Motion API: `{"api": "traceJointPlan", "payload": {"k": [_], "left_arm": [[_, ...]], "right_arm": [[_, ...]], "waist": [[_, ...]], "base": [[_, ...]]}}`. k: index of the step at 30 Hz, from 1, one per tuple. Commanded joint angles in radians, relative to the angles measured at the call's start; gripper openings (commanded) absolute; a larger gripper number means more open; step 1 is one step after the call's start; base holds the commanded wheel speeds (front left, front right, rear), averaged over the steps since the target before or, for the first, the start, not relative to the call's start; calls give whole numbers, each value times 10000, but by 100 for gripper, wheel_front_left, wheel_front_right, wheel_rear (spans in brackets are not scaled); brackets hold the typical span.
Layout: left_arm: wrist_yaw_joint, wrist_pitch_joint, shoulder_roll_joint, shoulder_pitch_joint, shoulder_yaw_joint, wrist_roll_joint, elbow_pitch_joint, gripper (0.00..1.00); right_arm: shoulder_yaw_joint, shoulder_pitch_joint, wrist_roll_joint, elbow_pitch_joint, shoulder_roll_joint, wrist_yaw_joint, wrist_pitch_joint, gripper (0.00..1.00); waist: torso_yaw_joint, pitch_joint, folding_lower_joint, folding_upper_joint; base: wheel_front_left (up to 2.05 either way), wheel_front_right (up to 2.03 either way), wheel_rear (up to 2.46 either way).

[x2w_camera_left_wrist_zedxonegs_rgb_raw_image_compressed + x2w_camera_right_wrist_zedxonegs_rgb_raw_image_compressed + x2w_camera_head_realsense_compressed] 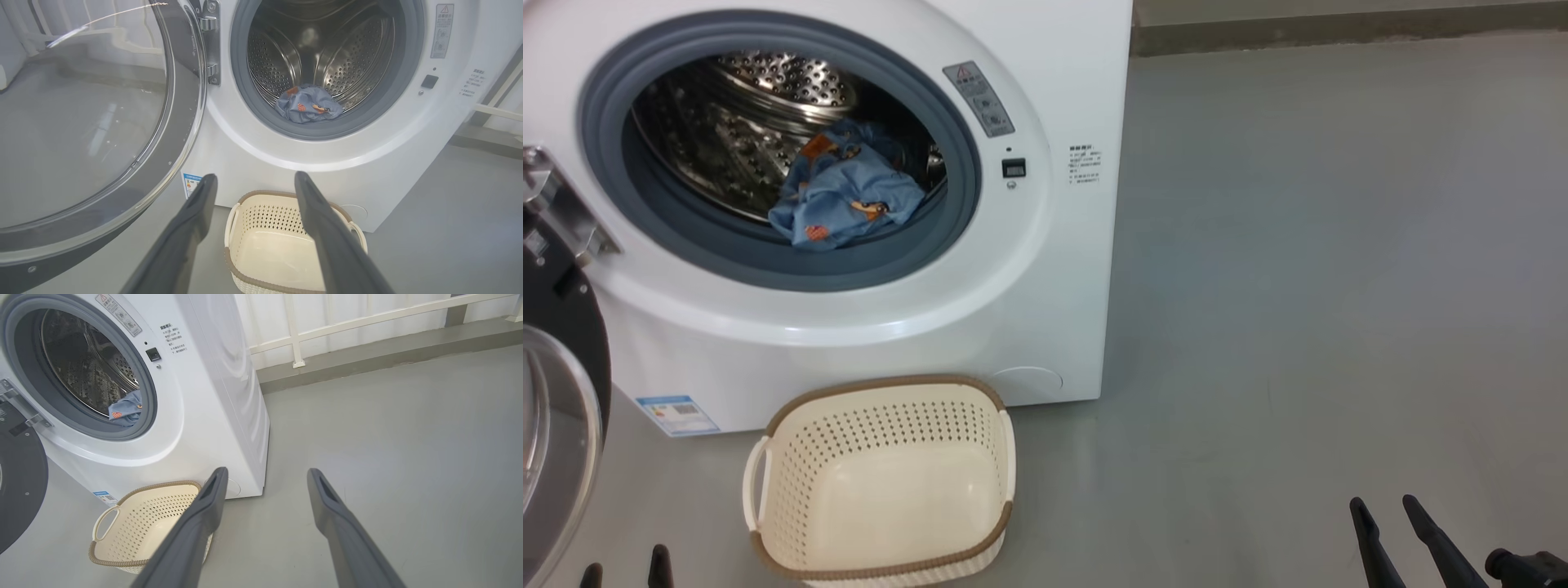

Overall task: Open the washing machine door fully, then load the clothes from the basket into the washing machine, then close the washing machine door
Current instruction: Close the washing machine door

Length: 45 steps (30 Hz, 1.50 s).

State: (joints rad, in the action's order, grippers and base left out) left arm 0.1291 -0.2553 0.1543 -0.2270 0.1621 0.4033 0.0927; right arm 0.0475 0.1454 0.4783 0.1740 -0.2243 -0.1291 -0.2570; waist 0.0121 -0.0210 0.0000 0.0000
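A: Why does the door (pixel 574 335) hang out at the left?
B: It is swung wide on its hinge (pixel 564 214), so the opening is free for loading. The left gripper (pixel 627 557) sits low beside it, fingers spread wide, nothing held.
A: And the clothes (pixel 845 200)?
B: They're bunched in the drum (pixel 727 139) of the washer (pixel 866 327), just behind the gasket (pixel 768 269). The basket (pixel 882 385) stands empty just in front, under the opening, which makes for a short lift. I'd judge the loading done.
A: The right gripper (pixel 1382 500)?
B: Low at the right, well apart from the washer, fingers wide and empty. Shutting the door looks like the step left.
A: The ground?
B: A smooth grey floor (pixel 1298 286), bare to the right, with a pale wall and a white rail (pixel 367 322) behind.
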Motion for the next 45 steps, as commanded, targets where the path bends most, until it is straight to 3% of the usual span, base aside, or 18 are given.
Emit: {"api": "traceJointPlan", "payload": {"k": [1,11,17,28,45], "left_arm": [[16,-65,280,292,277,66,-313,100],[16,-65,271,413,207,23,-368,100],[16,-65,150,587,357,66,-315,100],[16,-65,-290,786,701,126,-131,100],[16,-65,-565,616,747,76,107,100]], "right_arm": [[124,-94,6,-264,-185,-16,-48,100],[109,-174,-40,-291,-121,-16,-48,100],[213,-321,-64,-308,-145,-16,-48,100],[1148,-1302,-51,-138,-394,-16,-48,100],[2317,-1963,246,263,-617,-16,-48,100]], "waist": [[10,-19,0,0],[138,-123,0,0],[617,-291,0,0],[2571,-516,0,0],[4923,-192,0,0]], "base": [[-87,87,0],[-23,23,0],[0,0,0],[0,0,0],[0,0,0]]}}
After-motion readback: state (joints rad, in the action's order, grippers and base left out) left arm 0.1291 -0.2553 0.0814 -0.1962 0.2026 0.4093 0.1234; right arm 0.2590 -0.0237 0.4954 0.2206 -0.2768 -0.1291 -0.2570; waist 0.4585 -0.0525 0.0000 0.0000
